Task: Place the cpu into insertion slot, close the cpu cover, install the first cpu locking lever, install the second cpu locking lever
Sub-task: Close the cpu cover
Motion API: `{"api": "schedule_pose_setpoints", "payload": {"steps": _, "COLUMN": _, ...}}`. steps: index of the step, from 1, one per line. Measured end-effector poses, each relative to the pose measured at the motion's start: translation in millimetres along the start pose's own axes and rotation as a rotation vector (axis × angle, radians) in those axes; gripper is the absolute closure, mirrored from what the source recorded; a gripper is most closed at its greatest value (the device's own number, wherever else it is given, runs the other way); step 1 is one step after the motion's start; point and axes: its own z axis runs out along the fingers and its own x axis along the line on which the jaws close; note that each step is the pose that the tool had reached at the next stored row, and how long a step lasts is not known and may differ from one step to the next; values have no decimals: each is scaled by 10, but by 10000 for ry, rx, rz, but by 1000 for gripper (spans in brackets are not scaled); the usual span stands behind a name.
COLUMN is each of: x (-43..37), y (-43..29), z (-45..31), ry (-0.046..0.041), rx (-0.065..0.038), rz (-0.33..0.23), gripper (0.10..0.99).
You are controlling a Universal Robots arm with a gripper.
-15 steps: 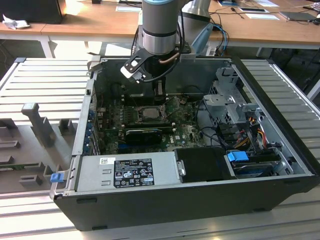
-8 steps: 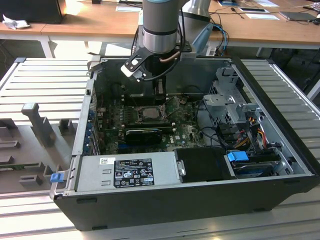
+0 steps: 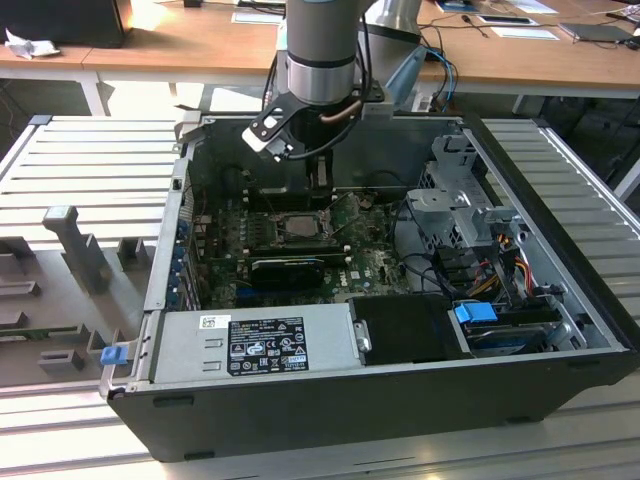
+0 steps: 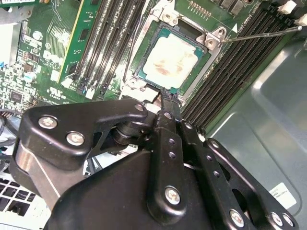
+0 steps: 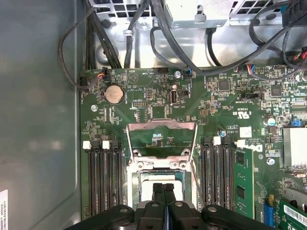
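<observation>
The cpu (image 4: 169,59), a pale square chip, lies flat in the insertion slot (image 4: 144,76), framed in dull silver; in the exterior view the cpu (image 3: 297,226) sits mid-motherboard. The cpu cover (image 5: 161,128) stands swung open on the right side of the insertion slot (image 5: 139,178). A thin locking lever (image 4: 259,34) sticks out free past one corner of the socket. My gripper (image 4: 165,99) is shut with nothing between its fingers, tips just above the socket's edge beside the cpu. Seen from the first wrist view, the gripper (image 5: 163,188) hides part of the chip.
The open computer case (image 3: 560,330) holds the green motherboard (image 5: 230,96), black memory slots (image 5: 100,177) on both sides of the socket, cables (image 5: 158,28) and a drive cage (image 3: 455,200). A power supply (image 3: 260,345) fills the near wall. Ribbed metal tabletop (image 3: 80,160) surrounds it.
</observation>
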Motion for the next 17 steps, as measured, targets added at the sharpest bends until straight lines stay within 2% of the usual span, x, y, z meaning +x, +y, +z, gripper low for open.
{"api": "schedule_pose_setpoints", "payload": {"steps": 14, "x": 5, "y": 9, "z": -100, "ry": -1, "rx": 1, "rz": -1, "gripper": 980}}
{"api": "schedule_pose_setpoints", "payload": {"steps": 17, "x": 6, "y": 25, "z": -103, "ry": 1, "rx": -1, "rz": 0, "gripper": 980}}
